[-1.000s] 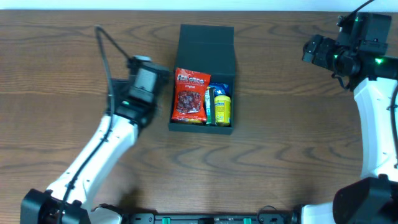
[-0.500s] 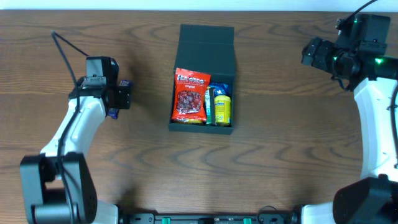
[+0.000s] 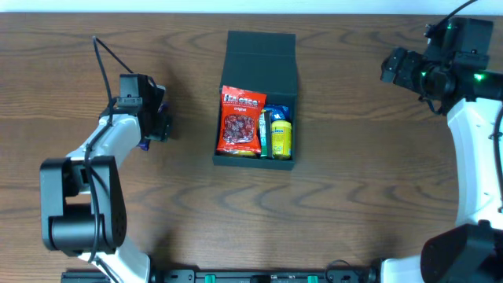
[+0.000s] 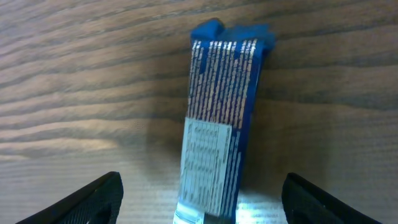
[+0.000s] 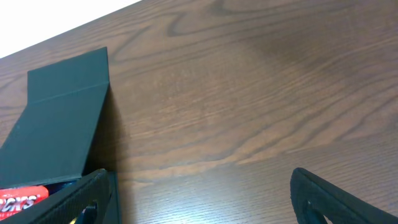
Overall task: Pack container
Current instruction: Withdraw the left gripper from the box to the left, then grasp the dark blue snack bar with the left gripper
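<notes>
The container (image 3: pixel 258 71) is sitting at the ctr of the overhead frame, a bit above the middle, w/ its lid flap lying open toward the top edge. Inside, a red snack packet (image 3: pixel 240 122) is filling the left half. A yellow item (image 3: pixel 282 135) and a thin green one (image 3: pixel 266 134) are crowding the right half.

The left hand (image 4: pixel 202 180) is hanging at the left of the overhead frame, well apart from the container. It is spread wide and gripping nothing. In its wrist view a blue packet (image 4: pixel 221 112) is lying flat on the desk (image 4: pixel 74 93) btwn the two fingers, running from the top of the frame to the bottom edge. Neither finger seems to be touching it.

The right hand (image 5: pixel 200 177) is sitting at the upper right of the overhead frame, also released and empty, w/ the lid showing at the left of its wrist view.

Prob. step in hand: lining up to pick the blue packet. Risks, as I'm judging them:
- The packet is lying thin and flat, so fingers coming down too shallow could be closing on air, and too deep they'd be scraping the desk.
- It looks slightly skewed vs. the fingers, so a squeeze could be twisting it or letting the slick wrapper skid out.
- Free room in the container is looking scarce — the packet may be catching on a wall or riding on top, esp. if dropped crooked, and then the flap wouldn't be shutting.
</notes>
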You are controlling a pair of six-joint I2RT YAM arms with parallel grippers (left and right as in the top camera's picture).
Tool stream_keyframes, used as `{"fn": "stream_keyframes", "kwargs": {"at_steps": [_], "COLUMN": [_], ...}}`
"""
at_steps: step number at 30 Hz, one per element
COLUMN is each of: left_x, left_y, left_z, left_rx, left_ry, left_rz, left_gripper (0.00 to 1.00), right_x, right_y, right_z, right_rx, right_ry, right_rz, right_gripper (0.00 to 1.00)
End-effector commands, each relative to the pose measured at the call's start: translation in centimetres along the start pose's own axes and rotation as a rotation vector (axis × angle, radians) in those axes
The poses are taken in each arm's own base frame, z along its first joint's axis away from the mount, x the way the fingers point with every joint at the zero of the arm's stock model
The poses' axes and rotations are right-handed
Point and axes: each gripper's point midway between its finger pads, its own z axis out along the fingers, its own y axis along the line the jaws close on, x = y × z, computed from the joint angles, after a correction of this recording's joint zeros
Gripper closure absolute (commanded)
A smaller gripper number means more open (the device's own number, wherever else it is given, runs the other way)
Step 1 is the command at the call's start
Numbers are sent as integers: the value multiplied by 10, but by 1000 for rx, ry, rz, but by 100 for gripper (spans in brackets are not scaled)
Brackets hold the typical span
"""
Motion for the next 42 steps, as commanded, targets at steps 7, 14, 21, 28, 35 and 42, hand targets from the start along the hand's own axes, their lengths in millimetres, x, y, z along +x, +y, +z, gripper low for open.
{"fn": "stream_keyframes", "kwargs": {"at_steps": [7,14,21,28,35,42], "left_x": [-7,-5,-6,-6,-5,-3], "left_y": [-3,-3,-8,-10,-11,-12], "left_z": [10,13,13,13,12,12], "left_rx": [84,111,141,149,156,159], "left_ry": [-41,-39,-46,-48,-47,-38], "left_rz": [-14,-28,-28,-28,-29,-29], "left_gripper": [22,27,33,48,52,62], "right_x": [-2,-4,-6,-5,-5,-5], "right_y": [-3,-2,-2,-2,-2,-2], "right_z": [-3,-3,-3,-3,-3,-3], "right_rx": [6,4,2,2,4,4], "right_ry": [-9,-15,-23,-22,-19,-18], "right_rz": [6,6,20,19,20,20], "right_gripper": [7,6,5,5,5,5]}}
